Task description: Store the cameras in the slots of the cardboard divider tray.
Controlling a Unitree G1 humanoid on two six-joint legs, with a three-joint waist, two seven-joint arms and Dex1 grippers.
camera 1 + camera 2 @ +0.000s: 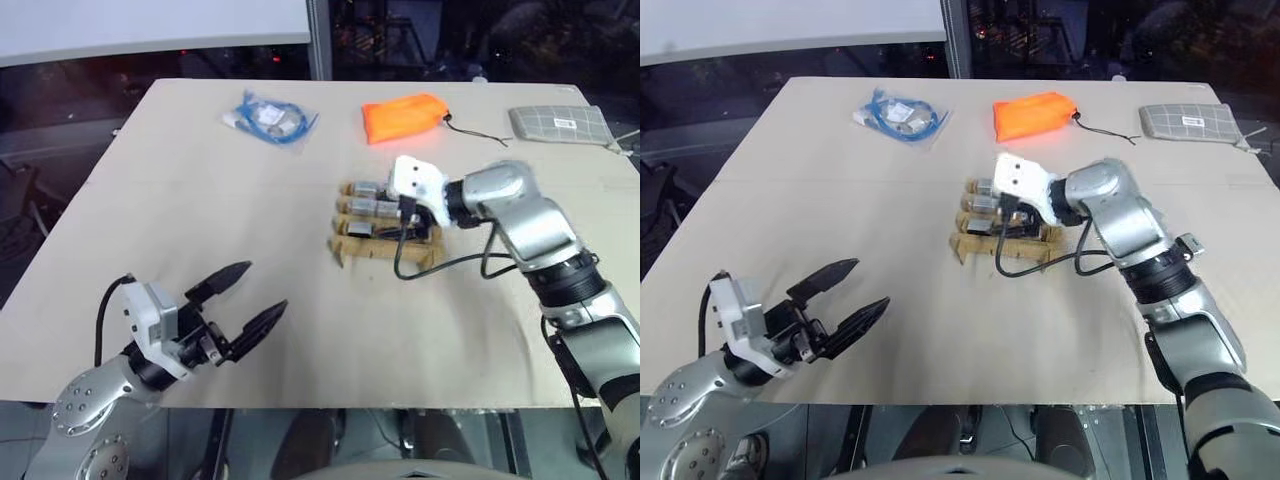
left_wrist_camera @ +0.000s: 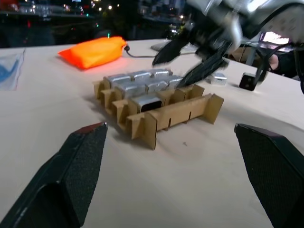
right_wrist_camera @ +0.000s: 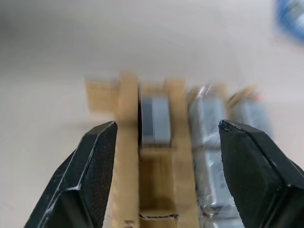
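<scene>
Right wrist view: my right fingers (image 3: 166, 178) stand apart over the tray (image 3: 127, 142), gripping nothing; a camera (image 3: 155, 118) sits in the slot between them, more cameras (image 3: 209, 142) in slots beside it. The tray (image 1: 385, 250) rests mid-desk (image 1: 200, 200), with an orange pouch (image 1: 405, 115) beyond it. My left fingers (image 1: 245, 300) are spread wide and empty, well apart from the tray, near the desk's front edge.
</scene>
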